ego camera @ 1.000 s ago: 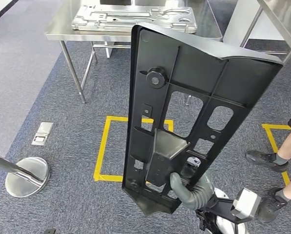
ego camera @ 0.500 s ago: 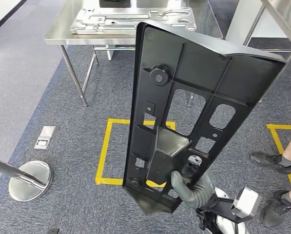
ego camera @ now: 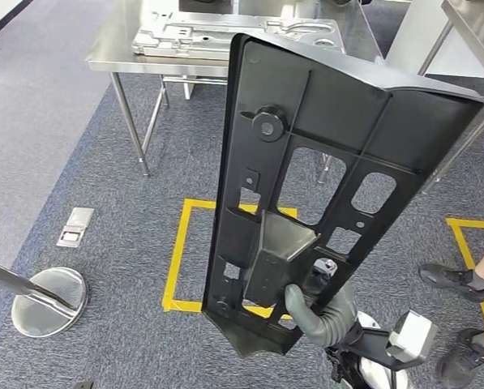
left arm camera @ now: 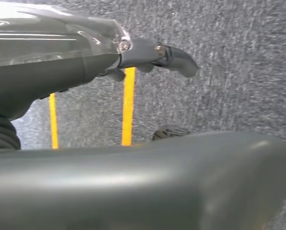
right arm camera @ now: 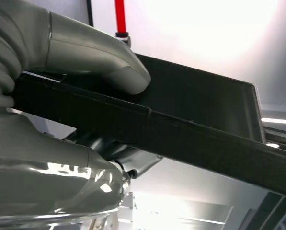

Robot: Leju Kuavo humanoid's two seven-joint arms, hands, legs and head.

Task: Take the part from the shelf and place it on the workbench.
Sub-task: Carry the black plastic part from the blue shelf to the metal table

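Head view: one large black moulded part (ego camera: 325, 186) held upright in mid-air in front of the robot, ribbed back facing the camera, several cut-outs, one round boss near its top left. The right hand (ego camera: 312, 312) grips it near the lower edge, grey thumb hooked through an opening beside the central bracket. Far ahead stands one steel workbench (ego camera: 113, 57) with one grey stamped metal panel (ego camera: 227, 32) lying on it; the part is well apart from the bench, over the carpet and a yellow taped square (ego camera: 177, 251). A second taped outline (ego camera: 469, 243) lies to the right, where a person's two shoes (ego camera: 450, 279) stand. One round stand base (ego camera: 46, 300) sits near left; one floor socket plate (ego camera: 74, 227) lies beyond it.

Left wrist view: left hand (left arm camera: 159, 55) hangs over the carpet, holding nothing; the fingers seen lie extended, but whether spread or closed I cannot tell.

Right wrist view: thumb (right arm camera: 108, 62) pressed on one face of the black panel, other fingers (right arm camera: 108, 148) under it, so the part's edge is clamped between them.

Handling judgement: rigid plastic, likely light for its size, but long and held at one end, so it will lever against the grip and could swing or slip. Smooth faces look slippery; ribs and cut-out edges near the central bracket give the surest hold. A second hand on the upper edge would steady it for setting down flat.
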